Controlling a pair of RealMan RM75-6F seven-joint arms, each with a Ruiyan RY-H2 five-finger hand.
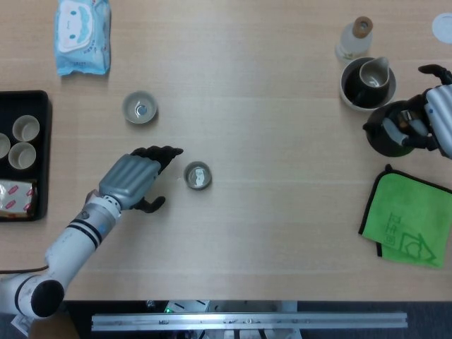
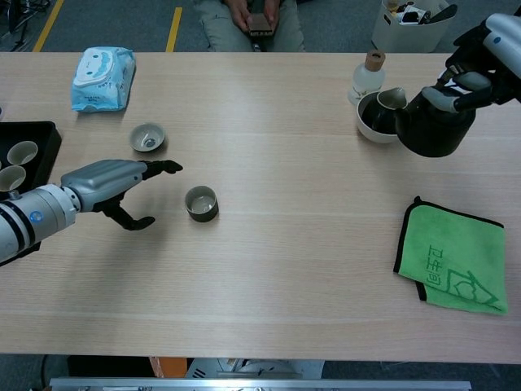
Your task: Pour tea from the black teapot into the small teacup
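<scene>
So the right hand (image 2: 476, 61) has its fingers wrapped round the handle of the black teapot (image 2: 431, 126), way over at the 2 o'clock side of the bench (image 2: 309, 269), spout pointing toward the bench's middle. The pot looks lifted a bit but I can't tell for sure. The small teacup (image 1: 198, 175) sits near the middle, a touch toward 9 o'clock, well apart from the pot. The left hand (image 1: 134, 178) is just beside the cup with fingers spread, holding nothing, not touching it as far as I can see.

What could go wrong imo: it's a long carry across, so any tilt on the way dribbles tea on the bench. The cup is tiny, so a spout slightly off means a puddle. And if that left hand closes clumsily it could knock the cup over or end up under the stream
</scene>
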